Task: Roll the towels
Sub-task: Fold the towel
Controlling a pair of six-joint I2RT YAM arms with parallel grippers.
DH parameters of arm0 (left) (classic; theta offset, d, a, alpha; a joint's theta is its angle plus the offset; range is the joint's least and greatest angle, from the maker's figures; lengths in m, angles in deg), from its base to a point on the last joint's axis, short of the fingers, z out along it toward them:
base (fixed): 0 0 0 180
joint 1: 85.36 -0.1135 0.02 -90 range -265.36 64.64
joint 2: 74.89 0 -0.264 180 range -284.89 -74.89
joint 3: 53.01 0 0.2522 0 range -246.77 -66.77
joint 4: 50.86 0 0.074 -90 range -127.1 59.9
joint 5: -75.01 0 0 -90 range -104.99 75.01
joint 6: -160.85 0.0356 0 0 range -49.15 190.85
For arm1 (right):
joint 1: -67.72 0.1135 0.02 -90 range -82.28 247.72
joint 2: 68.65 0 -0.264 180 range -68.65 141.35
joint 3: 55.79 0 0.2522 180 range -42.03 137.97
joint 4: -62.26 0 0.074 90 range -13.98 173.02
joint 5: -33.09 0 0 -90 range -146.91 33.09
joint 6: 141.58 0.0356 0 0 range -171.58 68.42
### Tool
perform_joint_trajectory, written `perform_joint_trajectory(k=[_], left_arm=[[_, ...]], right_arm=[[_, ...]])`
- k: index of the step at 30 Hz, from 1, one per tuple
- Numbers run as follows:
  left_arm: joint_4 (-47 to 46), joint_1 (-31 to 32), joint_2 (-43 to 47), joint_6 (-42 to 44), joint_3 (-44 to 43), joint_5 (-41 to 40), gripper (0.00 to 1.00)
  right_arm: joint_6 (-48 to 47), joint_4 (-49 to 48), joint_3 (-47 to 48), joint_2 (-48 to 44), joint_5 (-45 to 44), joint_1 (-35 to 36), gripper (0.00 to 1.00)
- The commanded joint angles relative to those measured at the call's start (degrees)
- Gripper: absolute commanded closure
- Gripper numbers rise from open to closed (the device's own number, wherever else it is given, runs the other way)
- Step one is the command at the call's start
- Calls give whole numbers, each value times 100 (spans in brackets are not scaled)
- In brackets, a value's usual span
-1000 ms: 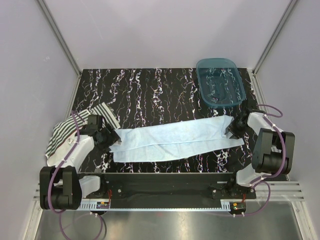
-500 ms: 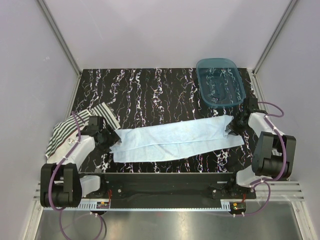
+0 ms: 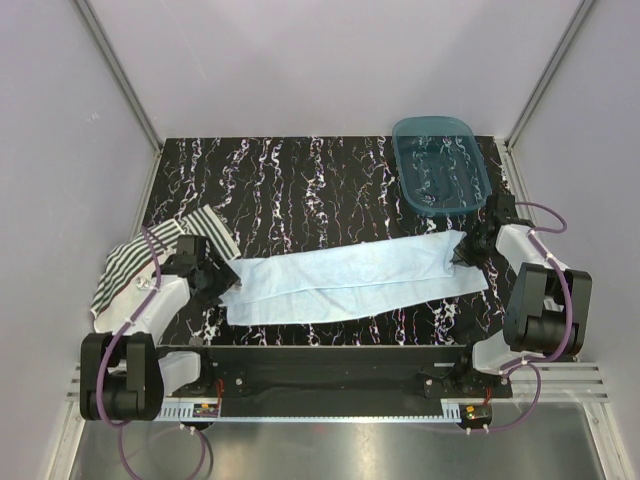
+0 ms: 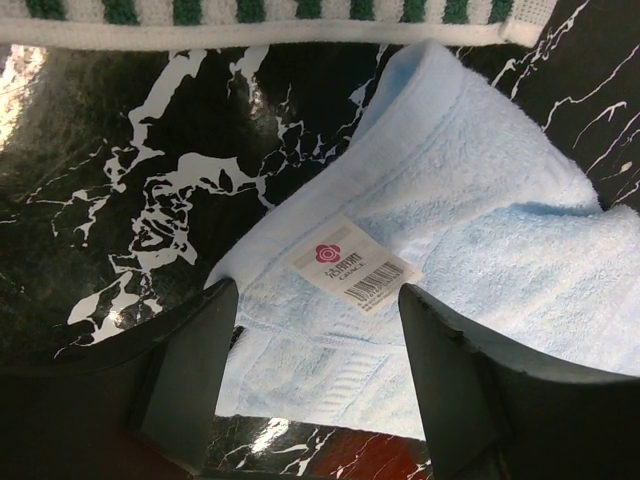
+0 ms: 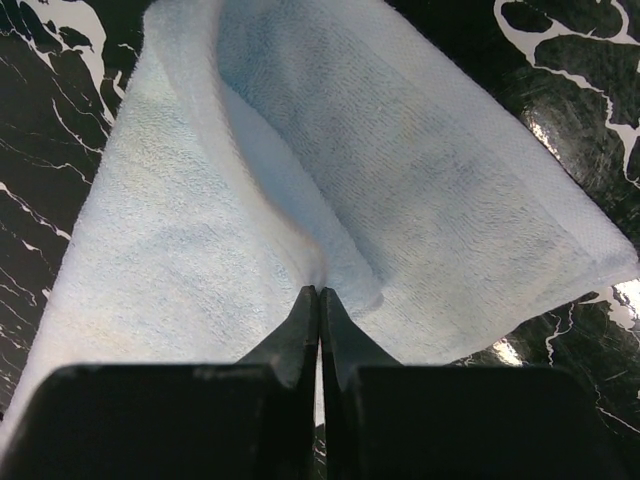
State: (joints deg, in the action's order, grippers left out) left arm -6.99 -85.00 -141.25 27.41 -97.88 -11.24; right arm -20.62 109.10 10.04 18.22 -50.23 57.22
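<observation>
Nearest the bases, the left gripper [image 3: 224,286] hangs low over the black marbled table [image 3: 300,180] with its jaws spread wide. Between its fingers [image 4: 195,350] lies the near end of the light blue towel [image 3: 350,275], a hemmed corner bearing a white label [image 4: 352,272] with a red flower mark and a barcode. The fingers stand either side of that corner and do not squeeze it. From here the towel runs off to this gripper's right as a long, loosely folded strip laid flat across the table, reaching all the way to the other arm.

The right gripper [image 3: 462,258] sits at the strip's opposite end. In the right wrist view its fingers [image 5: 300,330] are pressed together with only a hairline slit between them, and a raised fold of the light blue towel [image 5: 200,200] runs straight into their tips, so it is pinching the cloth there. Ahead of the tips the towel spreads out in two overlapping layers.

Just beyond the left gripper's fingertips lies the white-hemmed edge of the striped towel [image 4: 250,12]. The rest of the striped towel [image 3: 125,262] lies rumpled behind and to the left of that gripper, partly under the arm.

Farthest out, beyond the right gripper, a translucent teal tub [image 3: 432,121] stands upright at the far right corner; only the marbled pattern shows through its bottom
</observation>
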Motion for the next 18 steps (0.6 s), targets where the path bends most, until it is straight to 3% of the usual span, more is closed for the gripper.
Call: perform_joint_trajectory(k=[1, 6, 10, 18], left_arm=[[82, -36, 360, -322, 184, -321, 30], [618, -36, 1264, -621, 106, -1163, 32], [882, -27, 1793, -631, -44, -1376, 32], [576, -27, 1688, -981, 587, -946, 40]], right_arm=[[-143, 137, 277, -223, -17, 31, 100], [-178, 243, 295, -408, -35, 39, 100], [-187, 217, 268, -417, 44, 31, 100], [-169, 128, 365, -197, 176, 31, 100]])
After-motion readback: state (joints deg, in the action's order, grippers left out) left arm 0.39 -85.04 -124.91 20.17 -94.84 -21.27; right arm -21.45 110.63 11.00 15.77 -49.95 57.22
